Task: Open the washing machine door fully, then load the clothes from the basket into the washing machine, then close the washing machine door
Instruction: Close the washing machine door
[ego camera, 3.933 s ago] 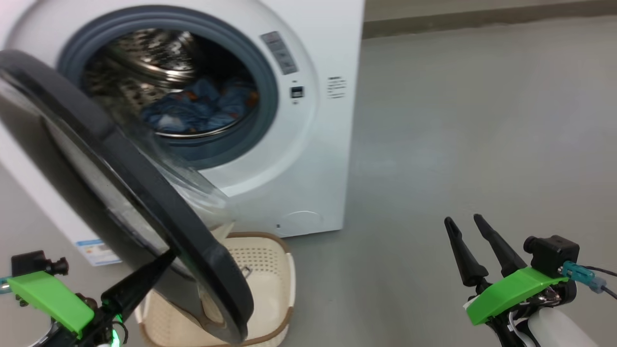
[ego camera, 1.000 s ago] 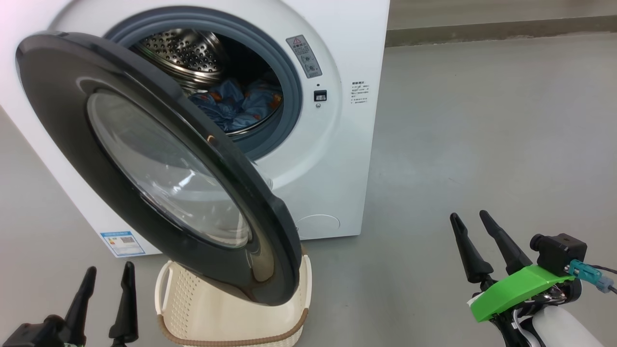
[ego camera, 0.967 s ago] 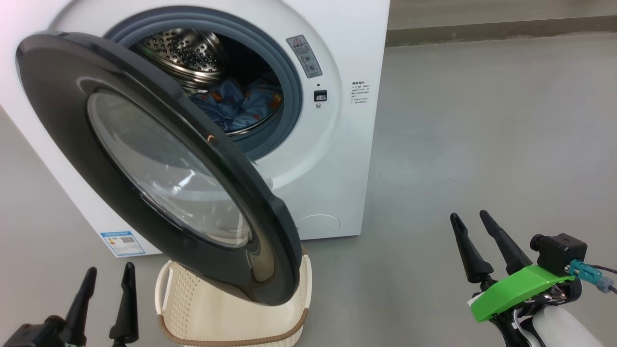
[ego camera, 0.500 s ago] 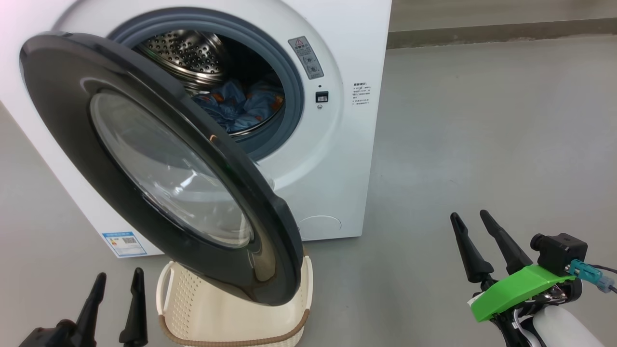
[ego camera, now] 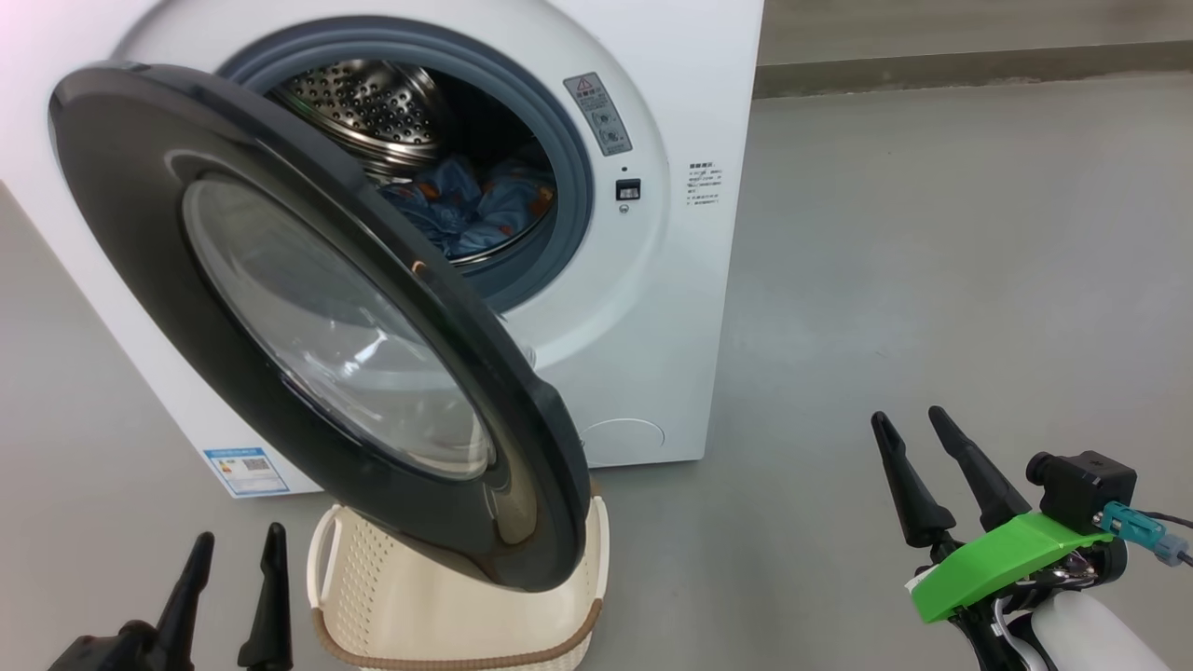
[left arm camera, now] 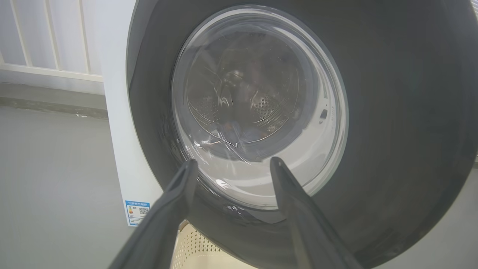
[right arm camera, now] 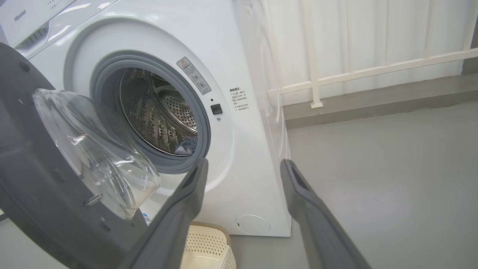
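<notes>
Floor (ego camera: 932,242): smooth, matt grey, uniform in tone, with a few faint scuffs; it runs back to a low grey kerb (ego camera: 969,67) along its far edge. Item one: a white front-loading washing machine (ego camera: 694,280), standing upright on the floor at the left of the head view. It has a blue label sticker (ego camera: 244,471) at its lower left corner and a round service cap (ego camera: 623,436) low on its front, near the floor. Item two: a cream perforated basket (ego camera: 363,582) with a brown rim, standing upright on the floor just in front of the machine's base. Item three: a white railing post (right arm camera: 315,104), footed on the kerb to the right of the machine.
</notes>
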`<state>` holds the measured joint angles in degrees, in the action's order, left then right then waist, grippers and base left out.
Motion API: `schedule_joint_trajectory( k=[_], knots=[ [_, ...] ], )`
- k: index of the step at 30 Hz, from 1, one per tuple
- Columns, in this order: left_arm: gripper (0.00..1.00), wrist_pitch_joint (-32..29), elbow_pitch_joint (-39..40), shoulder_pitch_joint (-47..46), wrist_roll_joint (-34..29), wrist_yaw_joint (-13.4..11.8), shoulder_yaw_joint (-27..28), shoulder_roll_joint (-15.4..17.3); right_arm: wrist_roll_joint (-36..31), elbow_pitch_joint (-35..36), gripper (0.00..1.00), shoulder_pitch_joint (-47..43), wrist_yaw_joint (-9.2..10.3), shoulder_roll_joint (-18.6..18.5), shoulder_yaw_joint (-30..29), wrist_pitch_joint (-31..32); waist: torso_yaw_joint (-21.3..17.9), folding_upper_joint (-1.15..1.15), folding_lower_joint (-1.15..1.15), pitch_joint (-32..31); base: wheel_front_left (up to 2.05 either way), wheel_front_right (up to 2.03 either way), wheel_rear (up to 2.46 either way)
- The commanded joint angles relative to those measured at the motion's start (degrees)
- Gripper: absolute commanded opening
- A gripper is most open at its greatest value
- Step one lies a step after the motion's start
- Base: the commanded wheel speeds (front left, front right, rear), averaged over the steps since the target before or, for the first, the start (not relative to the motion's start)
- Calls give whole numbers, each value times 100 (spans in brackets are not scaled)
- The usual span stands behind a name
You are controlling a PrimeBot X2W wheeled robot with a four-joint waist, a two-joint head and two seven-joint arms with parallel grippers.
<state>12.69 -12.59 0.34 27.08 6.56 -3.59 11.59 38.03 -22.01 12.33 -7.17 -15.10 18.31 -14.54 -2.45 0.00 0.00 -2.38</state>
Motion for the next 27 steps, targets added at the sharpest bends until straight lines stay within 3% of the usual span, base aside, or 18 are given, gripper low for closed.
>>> schedule_joint_trajectory(
  k=[1, 10, 11, 12, 15, 27],
  knots=[
    [100, 72, 106, -170, 51, -19, 165, 93, -52, 144, 100, 31, -32, -92, 86, -46, 19, 0, 0, 2, 0, 0, 0],
    [100, 76, 87, -157, 87, -33, 123, 81, -45, 232, 100, 50, -32, -114, 40, -46, 168, 0, 0, 17, 0, 0, 0],
    [100, 78, 74, -164, 89, -33, 118, 81, -43, 278, 85, 64, -32, -123, 21, -46, 202, 0, 0, 18, 0, 0, 0],
    [100, 80, 63, -169, 94, -33, 112, 80, -35, 326, 49, 75, -32, -128, 1, -46, 238, 0, 0, 15, 0, 0, 0],
    [100, 81, 48, -182, 106, -41, 96, 72, -22, 448, 0, 110, -32, -131, -69, -46, 374, 0, 0, 5, 0, 0, 0],
    [100, -13, 85, -145, 139, -87, 26, 108, 132, 1017, 0, 636, -32, 99, 19, -46, 1131, 0, 0, -23, 0, 0, 0]
  ],
)
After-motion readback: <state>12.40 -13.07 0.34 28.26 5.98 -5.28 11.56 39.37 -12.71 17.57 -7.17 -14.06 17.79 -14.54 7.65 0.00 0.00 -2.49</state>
